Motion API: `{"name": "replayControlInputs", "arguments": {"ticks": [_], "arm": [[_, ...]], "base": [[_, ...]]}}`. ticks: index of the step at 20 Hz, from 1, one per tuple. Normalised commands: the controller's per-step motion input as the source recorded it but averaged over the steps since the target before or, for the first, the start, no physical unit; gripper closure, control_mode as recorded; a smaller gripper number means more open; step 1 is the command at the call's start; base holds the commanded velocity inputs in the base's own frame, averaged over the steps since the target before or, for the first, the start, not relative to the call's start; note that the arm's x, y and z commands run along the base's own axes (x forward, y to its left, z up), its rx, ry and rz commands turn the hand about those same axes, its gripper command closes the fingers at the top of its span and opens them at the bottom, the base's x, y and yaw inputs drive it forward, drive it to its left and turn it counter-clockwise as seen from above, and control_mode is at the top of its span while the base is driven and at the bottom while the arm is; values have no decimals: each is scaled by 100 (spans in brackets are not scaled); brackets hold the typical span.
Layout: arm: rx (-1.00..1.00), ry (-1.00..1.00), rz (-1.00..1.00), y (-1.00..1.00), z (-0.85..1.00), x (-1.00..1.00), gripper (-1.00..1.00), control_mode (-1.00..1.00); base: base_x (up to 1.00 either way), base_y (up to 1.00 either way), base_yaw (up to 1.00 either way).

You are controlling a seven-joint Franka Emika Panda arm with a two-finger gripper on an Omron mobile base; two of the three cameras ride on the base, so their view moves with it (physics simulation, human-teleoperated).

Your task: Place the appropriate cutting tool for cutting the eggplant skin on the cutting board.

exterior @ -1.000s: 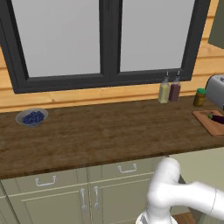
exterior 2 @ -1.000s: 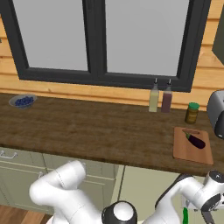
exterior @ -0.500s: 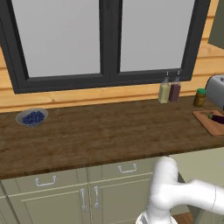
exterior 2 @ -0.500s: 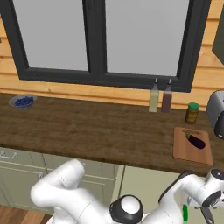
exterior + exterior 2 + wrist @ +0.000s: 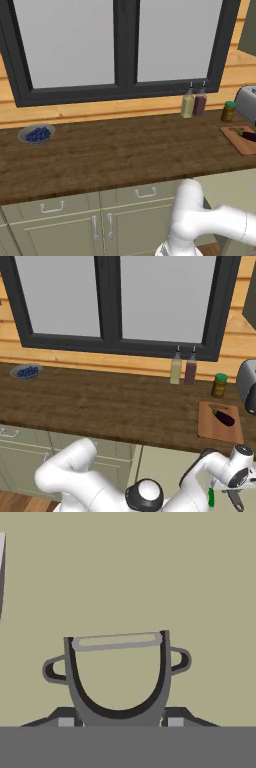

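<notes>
A grey Y-shaped peeler (image 5: 117, 642), the cutting tool, stands between my fingertips in the hand view against a flat beige surface. My gripper (image 5: 120, 722) is shut on it, one finger against each side of its head. In the right base view my gripper (image 5: 222, 497) hangs low at the lower right, below the counter's front edge, with a green piece beside it. The small dark purple eggplant (image 5: 223, 417) lies on the reddish-brown cutting board (image 5: 210, 430) at the counter's right end. The left base view has the cutting board (image 5: 236, 139) and the eggplant (image 5: 248, 134) at its right edge.
Two bottles (image 5: 176, 369) and a green-lidded jar (image 5: 219, 385) stand at the back of the dark wood counter, beside a silver toaster (image 5: 248, 383). A bowl of blueberries (image 5: 26, 371) sits far left. Green-grey cabinet fronts (image 5: 75, 225) run under the counter.
The arm's low links at the right have shifted slightly. Nothing on the counter has moved.
</notes>
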Motion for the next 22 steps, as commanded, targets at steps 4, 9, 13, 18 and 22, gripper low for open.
{"name": "replayControlInputs", "arguments": {"ticks": [4,9,13,18,22], "arm": [[0,0,8,10,-15,-21,100,-100],[0,0,20,2,65,-79,100,-100],[2,0,26,21,100,-71,100,-100],[2,1,20,22,100,-48,100,-100],[4,0,14,9,100,-14,100,-100]], "base": [[0,0,0],[0,0,0],[0,0,0],[0,0,0],[0,0,0]]}}
